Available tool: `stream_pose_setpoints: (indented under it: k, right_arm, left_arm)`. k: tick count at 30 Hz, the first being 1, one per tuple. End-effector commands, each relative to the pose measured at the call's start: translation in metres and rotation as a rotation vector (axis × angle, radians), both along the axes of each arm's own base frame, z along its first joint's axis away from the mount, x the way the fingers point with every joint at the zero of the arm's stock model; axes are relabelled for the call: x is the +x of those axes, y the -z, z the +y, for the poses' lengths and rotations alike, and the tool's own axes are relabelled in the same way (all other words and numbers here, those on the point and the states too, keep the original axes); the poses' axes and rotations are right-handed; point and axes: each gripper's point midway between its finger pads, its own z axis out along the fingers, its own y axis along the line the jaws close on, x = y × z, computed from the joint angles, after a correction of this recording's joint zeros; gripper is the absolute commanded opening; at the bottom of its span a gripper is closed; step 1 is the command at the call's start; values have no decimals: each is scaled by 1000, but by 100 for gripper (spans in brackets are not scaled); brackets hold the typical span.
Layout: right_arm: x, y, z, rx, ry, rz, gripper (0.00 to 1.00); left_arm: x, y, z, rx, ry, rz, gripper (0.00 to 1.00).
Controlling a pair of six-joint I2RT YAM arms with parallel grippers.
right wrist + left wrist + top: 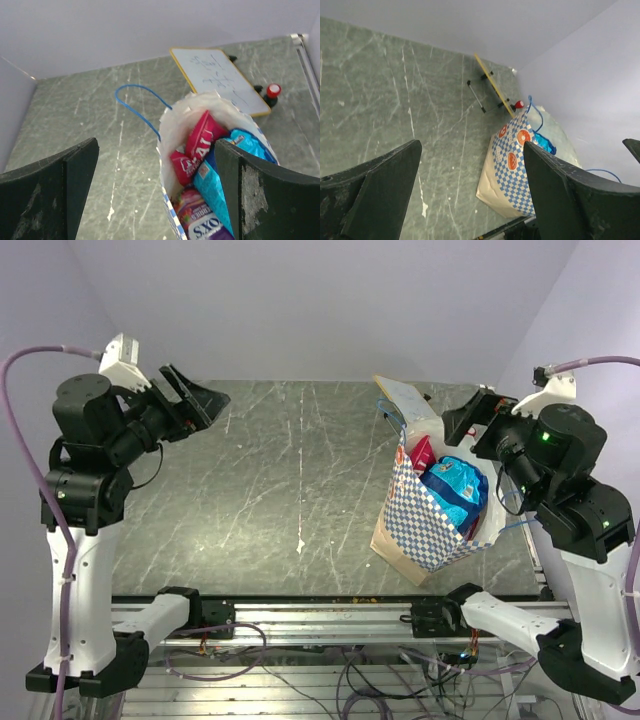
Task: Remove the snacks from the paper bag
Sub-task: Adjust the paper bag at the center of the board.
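Hovering spread near the mouth of the paper bag (420,527), the right pincer (458,423) was aimed at the red packet (202,136) inside, while the left pincer (197,400) was moving, open, well apart.

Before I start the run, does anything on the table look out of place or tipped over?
The paper bag leans askew, its tan base showing, with a crumpled rim. The snacks are inside; nothing spilled.
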Motion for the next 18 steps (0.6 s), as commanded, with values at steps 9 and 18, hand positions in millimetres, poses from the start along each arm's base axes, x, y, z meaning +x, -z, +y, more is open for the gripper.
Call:
stream_pose_setpoints:
  k: [9,18]
  right_arm:
    - [-24,50,-37,-37,177,219,100]
    - [-21,59,-26,-30,124,238,100]
  left_arm:
    - [20,73,-48,-220,123,194,94]
    - [25,109,-181,-258,407,350,95]
